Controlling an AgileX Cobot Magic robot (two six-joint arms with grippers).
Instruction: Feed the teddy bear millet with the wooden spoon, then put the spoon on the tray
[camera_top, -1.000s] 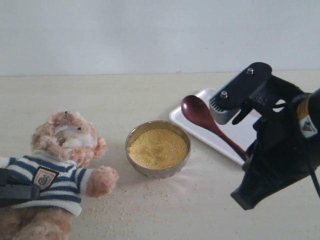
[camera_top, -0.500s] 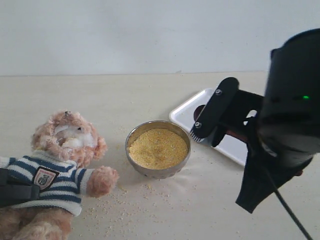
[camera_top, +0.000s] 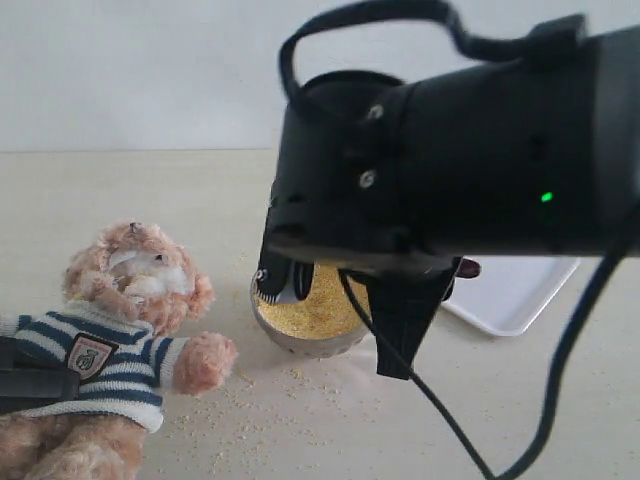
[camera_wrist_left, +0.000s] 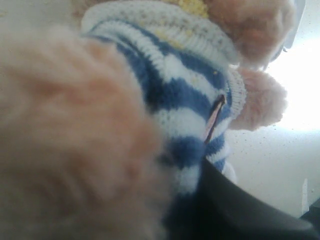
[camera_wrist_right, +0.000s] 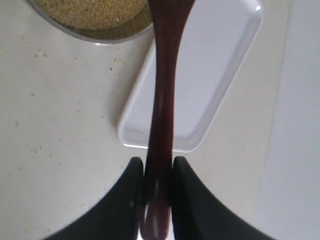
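The teddy bear (camera_top: 130, 300) sits at the left in its striped shirt (camera_wrist_left: 175, 95). My left gripper (camera_top: 40, 385) is shut on the bear's body, and one black finger (camera_wrist_left: 235, 210) presses against the shirt. The right gripper (camera_wrist_right: 158, 172) is shut on the handle of the wooden spoon (camera_wrist_right: 162, 100). The spoon reaches out over the steel bowl (camera_wrist_right: 115, 34) of millet (camera_wrist_right: 85, 10), and its oval end is cut off by the frame. In the exterior view the right arm (camera_top: 450, 170) hides most of the bowl (camera_top: 300, 340); only the handle's tip (camera_top: 466, 267) shows. The white tray (camera_top: 510, 290) lies behind, bare.
Loose grains (camera_top: 260, 390) are scattered on the table in front of the bowl and near the bear's paw (camera_top: 205, 360). A black cable (camera_top: 560, 380) hangs from the right arm across the near right. The tray (camera_wrist_right: 215, 65) lies right beside the bowl.
The right arm has swung left and toward the camera with the spoon, from above the tray to above the bowl, and now blocks much of the exterior view. Bear and left gripper are unmoved.
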